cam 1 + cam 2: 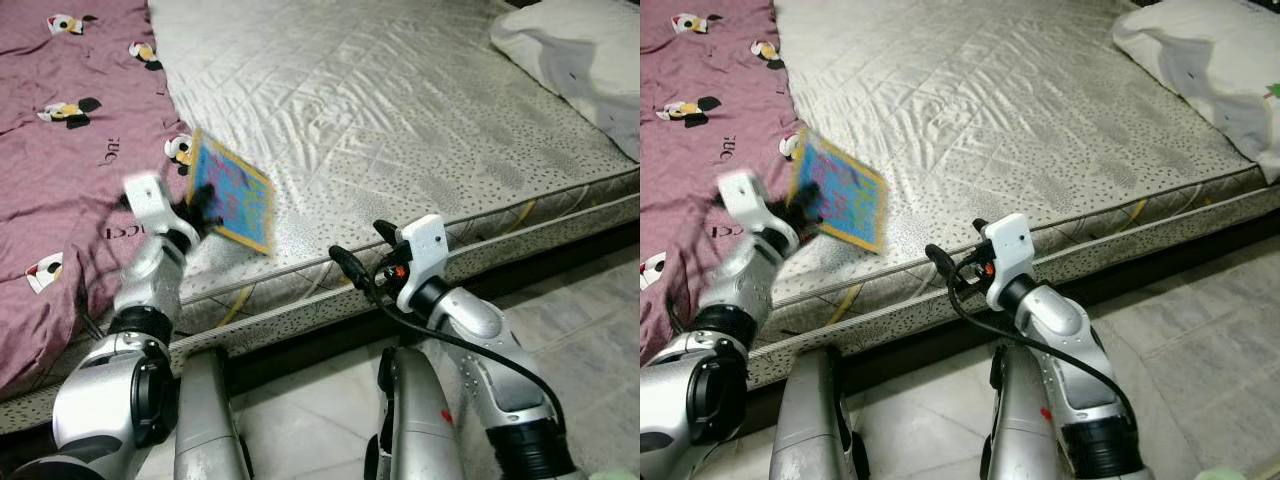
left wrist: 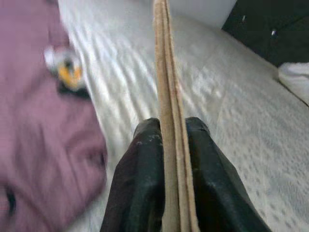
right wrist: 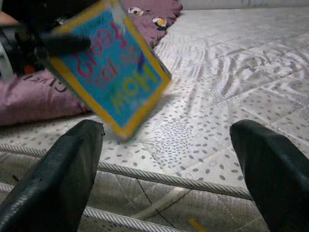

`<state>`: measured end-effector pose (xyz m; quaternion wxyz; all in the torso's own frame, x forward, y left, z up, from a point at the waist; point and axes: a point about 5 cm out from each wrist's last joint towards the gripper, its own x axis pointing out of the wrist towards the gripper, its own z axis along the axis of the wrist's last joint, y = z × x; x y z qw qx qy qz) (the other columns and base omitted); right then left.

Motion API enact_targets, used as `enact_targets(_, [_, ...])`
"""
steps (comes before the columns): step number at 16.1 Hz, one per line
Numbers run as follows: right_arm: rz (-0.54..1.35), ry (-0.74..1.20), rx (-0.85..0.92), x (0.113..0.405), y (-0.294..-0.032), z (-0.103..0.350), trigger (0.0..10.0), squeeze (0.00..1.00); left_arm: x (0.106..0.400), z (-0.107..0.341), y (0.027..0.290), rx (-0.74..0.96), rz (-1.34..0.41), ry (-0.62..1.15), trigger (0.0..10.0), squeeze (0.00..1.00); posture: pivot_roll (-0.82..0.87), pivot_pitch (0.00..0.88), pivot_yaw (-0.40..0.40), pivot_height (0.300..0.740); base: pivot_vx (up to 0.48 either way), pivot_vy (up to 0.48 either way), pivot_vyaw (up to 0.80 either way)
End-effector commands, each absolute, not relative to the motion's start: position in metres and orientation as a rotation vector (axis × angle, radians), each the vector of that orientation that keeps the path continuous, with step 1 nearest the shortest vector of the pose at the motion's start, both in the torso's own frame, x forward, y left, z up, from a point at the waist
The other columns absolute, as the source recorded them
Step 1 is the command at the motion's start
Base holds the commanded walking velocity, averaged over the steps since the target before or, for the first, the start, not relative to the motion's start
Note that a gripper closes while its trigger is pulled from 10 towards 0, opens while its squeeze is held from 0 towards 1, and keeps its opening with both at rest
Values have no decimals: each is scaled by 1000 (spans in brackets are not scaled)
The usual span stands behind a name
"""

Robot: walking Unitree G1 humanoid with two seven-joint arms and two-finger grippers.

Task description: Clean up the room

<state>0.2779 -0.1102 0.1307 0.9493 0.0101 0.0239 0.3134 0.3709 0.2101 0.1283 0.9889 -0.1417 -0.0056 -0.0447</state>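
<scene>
Black fingers of our left gripper [image 1: 203, 215] clamp 1 blue, yellow-bordered book [image 1: 233, 192], lifted tilted above the mattress [image 1: 400, 120] edge beside the mauve blanket [image 1: 60, 170]; our right gripper [image 3: 164, 169] hangs spread wide, empty, near that edge. We judge tidying barely begun: book unstowed, cover lettering blurred, partly "How".

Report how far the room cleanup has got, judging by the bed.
Done: the book is already lifted off the mattress, pinched edge-on in the left gripper.
In hand: that gripper holds it over the near edge of the bed, beside the pink blanket. The right gripper hovers at the mattress edge, jaws wide and empty.
Left: the book has not been put away; the blanket lies rumpled and the pillow sits at the far corner.
</scene>
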Motion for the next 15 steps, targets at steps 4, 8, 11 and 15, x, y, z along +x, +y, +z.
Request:
enact_targets(4, [558, 34, 73, 276, -107, 124, 10000, 0, 353, 188, 239, 113, -48, -320, 0, 0, -51, 0, 49, 515, 0, 0, 0])
enact_targets(8, [513, 30, 91, 275, -112, 122, 10000, 0, 319, 203, 238, 442, -60, -432, 0, 0, -16, 0, 34, 515, 0, 0, 0])
enact_targets(11, [427, -16, 154, 280, -118, 128, 10000, 0, 283, 196, 245, 498, 136, -446, 0, 0, -5, 0, 27, 539, 0, 0, 0])
enact_targets(15, [340, -31, 173, 288, -123, 132, 10000, 0, 250, 183, 232, 540, 269, -395, 10000, 0, 7, 0, 10, 588, 0, 0, 0])
